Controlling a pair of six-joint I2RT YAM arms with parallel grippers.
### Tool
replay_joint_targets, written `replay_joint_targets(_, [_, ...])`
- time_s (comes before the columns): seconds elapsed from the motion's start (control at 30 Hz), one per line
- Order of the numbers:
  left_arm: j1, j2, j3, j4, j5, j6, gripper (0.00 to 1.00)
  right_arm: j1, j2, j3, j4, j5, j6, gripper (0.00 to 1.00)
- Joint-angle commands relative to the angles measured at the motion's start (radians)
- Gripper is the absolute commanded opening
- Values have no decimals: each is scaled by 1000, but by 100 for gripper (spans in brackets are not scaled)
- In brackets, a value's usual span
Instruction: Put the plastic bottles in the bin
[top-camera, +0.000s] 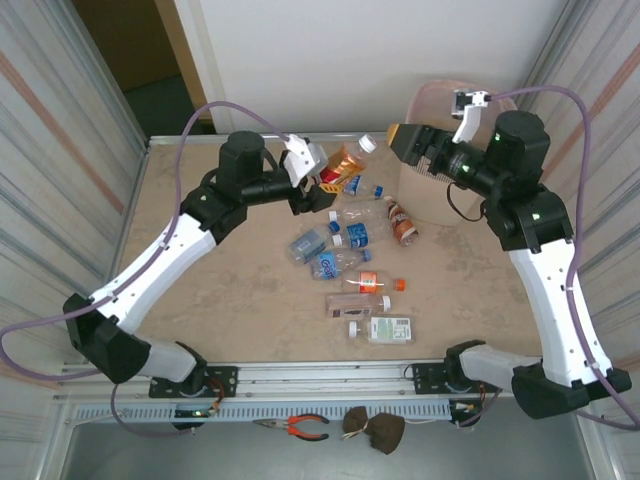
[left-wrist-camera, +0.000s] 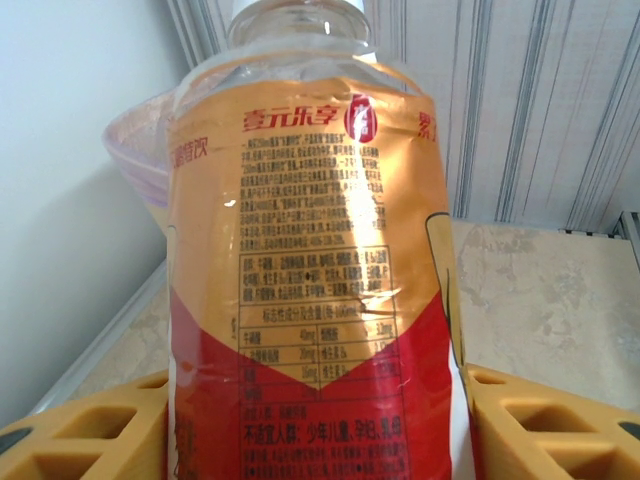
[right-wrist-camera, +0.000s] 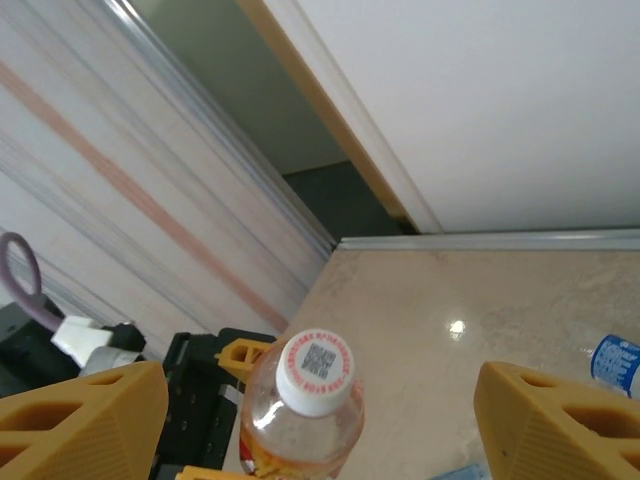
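Your left gripper (top-camera: 318, 178) is clamped on the orange-labelled bottle (left-wrist-camera: 310, 270), held above the table (top-camera: 220, 300) near the pink bin (top-camera: 432, 92). The right gripper (top-camera: 394, 138) fingers are apart. The bottle seems light, thin-walled and slippery, so grip it gently at the label.

The left claw (top-camera: 325, 180) is holding an orange-labelled bottle (top-camera: 348, 160), its cap pointing toward the bin (top-camera: 422, 185). The right claw (top-camera: 405, 135) is hovering beside the bin's rim, while other bottles (top-camera: 335, 265) are lying scattered across the surface (top-camera: 220, 290).
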Motion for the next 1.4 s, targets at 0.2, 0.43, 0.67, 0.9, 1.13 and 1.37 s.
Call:
replay_joint_targets(0.2, [-39, -62, 3, 17, -74, 55, 59, 52, 57, 36, -29, -24, 32, 64])
replay_joint_targets(0.43, [-42, -60, 0, 17, -83, 59, 59, 71, 89, 33, -14, -63, 67, 56])
replay_joint_targets(0.67, [-44, -47, 6, 15, -92, 59, 59, 81, 104, 31, 20, -81, 83, 54])
replay_joint_targets(0.9, [-45, -35, 11, 3, -119, 61, 58, 88, 108, 26, 43, -90, 93, 57])
replay_joint_targets(1.13, [-46, -27, 16, 2, -115, 62, 58, 98, 125, 24, 45, -95, 104, 53])
replay_joint_targets(1.37, [-45, -27, 14, 3, -115, 62, 59, 98, 135, 26, 49, -91, 107, 46])
